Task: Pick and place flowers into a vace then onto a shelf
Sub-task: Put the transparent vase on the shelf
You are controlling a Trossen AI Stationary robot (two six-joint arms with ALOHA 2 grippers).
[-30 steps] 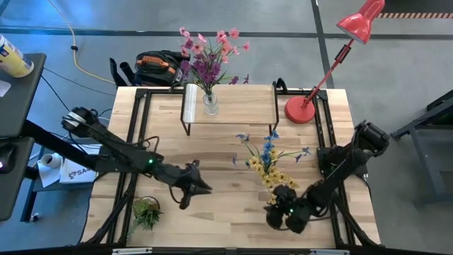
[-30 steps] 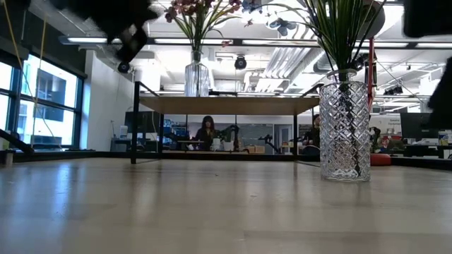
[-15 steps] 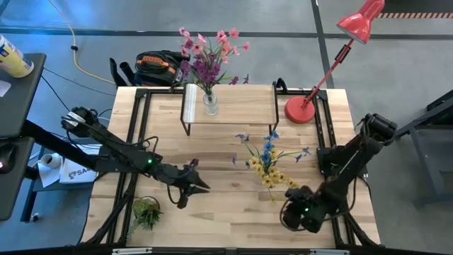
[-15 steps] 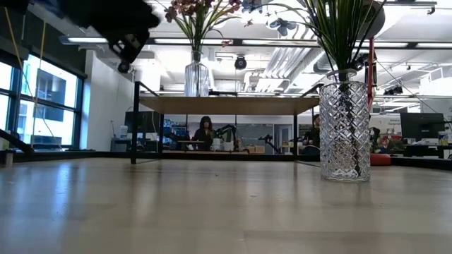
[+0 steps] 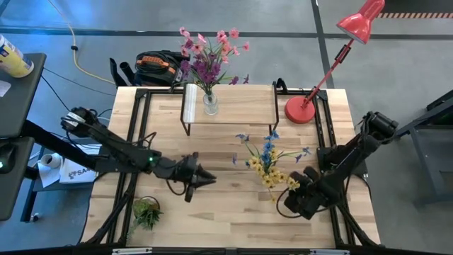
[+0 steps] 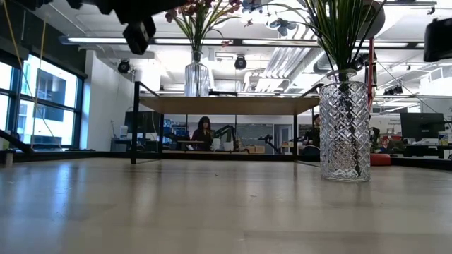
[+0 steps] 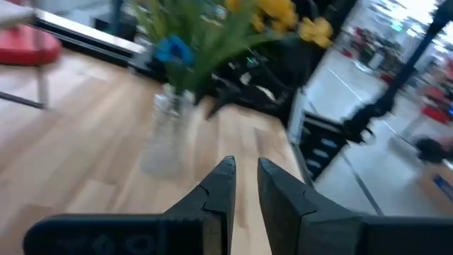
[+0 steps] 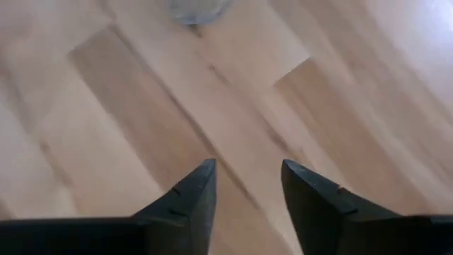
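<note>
On the table [image 5: 233, 205] we see the job roughly half finished. The shelf [image 5: 241, 105] stands at the table's far edge, and on its left end sits a vase [image 5: 210, 105] holding the pink bunch [image 5: 209, 53]; we judge that half done. The blue bunch [image 5: 267, 164] stands upright in a second vase [image 6: 345, 127] on the table itself, right of the middle and just in front of the shelf, touching nothing else. So the flowers are all in glass, and what is left, as we read it, is lifting this second vase onto the free right part of the shelf.

Our left gripper [image 5: 200, 177] hangs over the middle of the table, pointing toward the blue bunch but well short of it; its fingers [image 7: 221, 185] stand nearly together with a thin gap, holding nothing. Our right gripper [image 5: 291, 193] sits toward the near right corner, beside the blue bunch without touching it; its fingers [image 8: 195, 191] are parted over bare wood and hold nothing.

A red lamp [image 5: 333, 60] stands at the far right corner, a small green tuft [image 5: 146, 211] near the near left corner.
</note>
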